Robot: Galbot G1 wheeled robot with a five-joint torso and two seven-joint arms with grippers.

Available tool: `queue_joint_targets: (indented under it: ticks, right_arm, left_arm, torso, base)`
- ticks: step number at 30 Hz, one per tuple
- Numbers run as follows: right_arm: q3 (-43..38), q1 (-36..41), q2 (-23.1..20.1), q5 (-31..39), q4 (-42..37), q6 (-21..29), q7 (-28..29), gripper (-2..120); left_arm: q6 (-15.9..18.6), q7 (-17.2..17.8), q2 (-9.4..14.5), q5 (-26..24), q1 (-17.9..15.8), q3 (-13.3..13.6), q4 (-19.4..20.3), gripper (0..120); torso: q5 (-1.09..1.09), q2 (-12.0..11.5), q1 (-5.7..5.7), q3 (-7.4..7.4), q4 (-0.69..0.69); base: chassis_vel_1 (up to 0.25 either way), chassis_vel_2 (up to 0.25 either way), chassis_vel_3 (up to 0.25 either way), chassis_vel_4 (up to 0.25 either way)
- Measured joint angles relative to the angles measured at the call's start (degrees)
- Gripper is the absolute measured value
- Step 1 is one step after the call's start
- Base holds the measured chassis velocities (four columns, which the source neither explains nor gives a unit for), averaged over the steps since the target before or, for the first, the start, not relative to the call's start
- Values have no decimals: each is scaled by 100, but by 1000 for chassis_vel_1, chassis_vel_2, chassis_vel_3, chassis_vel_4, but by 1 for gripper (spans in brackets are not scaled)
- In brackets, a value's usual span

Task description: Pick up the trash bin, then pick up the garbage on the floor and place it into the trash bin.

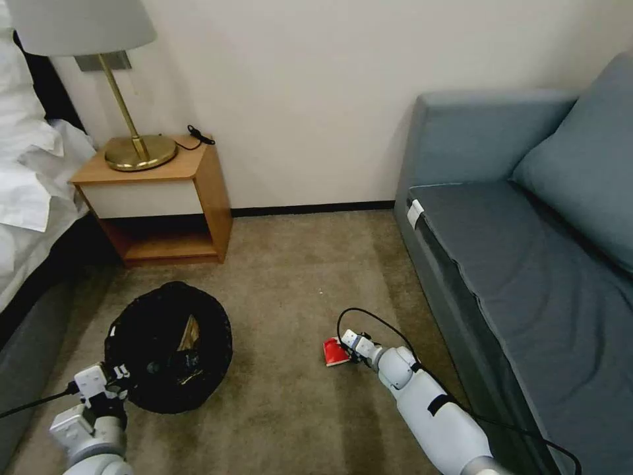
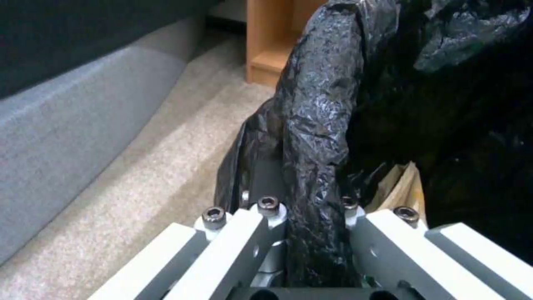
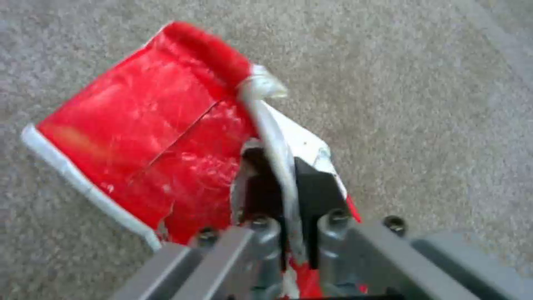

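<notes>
On the carpet close in front, left claw is clamped on the bag-lined rim of the trash bin, tan paper visible inside. Right claw is clenched on an edge of the red snack packet, low over the carpet beside the sofa. Nightstand stands beyond the bin.

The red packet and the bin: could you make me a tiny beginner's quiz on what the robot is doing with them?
1. True or false: the right gripper is shut on the red packet.
2. What does the left gripper grip? A) lamp B) trash bin rim C) cushion
3. Fill in: the packet is near the ____ floor.

Key: 1 true; 2 B; 3 carpet.
</notes>
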State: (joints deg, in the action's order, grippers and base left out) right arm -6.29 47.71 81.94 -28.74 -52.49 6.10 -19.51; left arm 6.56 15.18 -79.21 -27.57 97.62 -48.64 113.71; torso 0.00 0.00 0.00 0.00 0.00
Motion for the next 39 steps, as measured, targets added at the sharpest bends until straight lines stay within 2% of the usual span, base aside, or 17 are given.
queue_joint_targets:
  ticks: [3, 11, 13, 14, 16, 18, 22, 27, 31, 32, 35, 39]
  right_arm:
    - [-18, 26, 6, 24, -36, -11, 9, 0]
    - [-60, 111, -29, 257, -314, -159, 115, 0]
    - [0, 147, -49, 584, -528, -473, 223, 0]
    - [0, 147, -49, 584, -528, -473, 223, 0]
    - [200, 149, -27, 1029, -609, -1244, 491, 0]
    - [303, 168, -14, 1193, -710, -1390, 590, 0]
    - [925, 353, 57, 1969, -1456, -1699, 1069, 0]
    - [1303, 524, 151, 2431, -2098, -1805, 1167, 0]
    - [1868, 667, 216, 3157, -2965, -1660, 1329, 0]
    - [1868, 667, 216, 3157, -2965, -1660, 1329, 0]
    - [2374, 690, 248, 3730, -3409, -1417, 1316, 0]
    - [2820, 665, 355, 4078, -3505, -1312, 1307, 0]
  left_arm:
    - [-2, 1, -7, -1, 1, 3, -2, 3]
    - [-2, 2, -11, 4, 27, 17, 2, 3]
    - [-2, 2, -14, 9, 34, 18, 7, 3]
    - [-2, 2, -14, 9, 34, 18, 7, 3]
    - [-2, 2, -30, 17, 32, 25, 7, 3]
    - [-2, 2, -37, 24, 26, 28, 7, 3]
    - [-2, 4, -82, 81, -7, 52, -17, 3]
    - [-2, 5, -139, 156, -15, 75, -24, 3]
    - [-2, 6, -191, 207, -34, 93, -40, 3]
    - [-2, 6, -191, 207, -34, 93, -40, 3]
    - [7, 5, -185, 210, -61, 87, -48, 3]
    - [23, 2, -181, 210, -57, 84, -46, 3]
  torso:
    - [0, 0, 0, 0, 0]
    - [0, 0, 0, 0, 0]
    - [0, 0, 0, 0, -1]
    - [0, 0, 0, 0, -1]
    - [0, 0, 0, 0, 0]
    - [0, 0, 0, 0, 0]
    - [0, 0, 0, 0, 0]
    - [0, 0, 0, 0, 0]
    - [-1, 0, 0, 0, 1]
    - [-1, 0, 0, 0, 1]
    - [-2, 0, 0, 0, 0]
    - [-1, 0, 0, 0, 0]
  base:
    - [0, 0, 0, 0]
    - [0, 0, 0, 0]
    - [0, 0, 0, 0]
    - [0, 0, 0, 0]
    - [0, 0, 0, 0]
    - [0, 0, 0, 0]
    - [0, 0, 0, 0]
    - [0, 0, 0, 0]
    - [0, 0, 0, 0]
    - [0, 0, 0, 0]
    - [0, 0, 0, 0]
    - [0, 0, 0, 0]
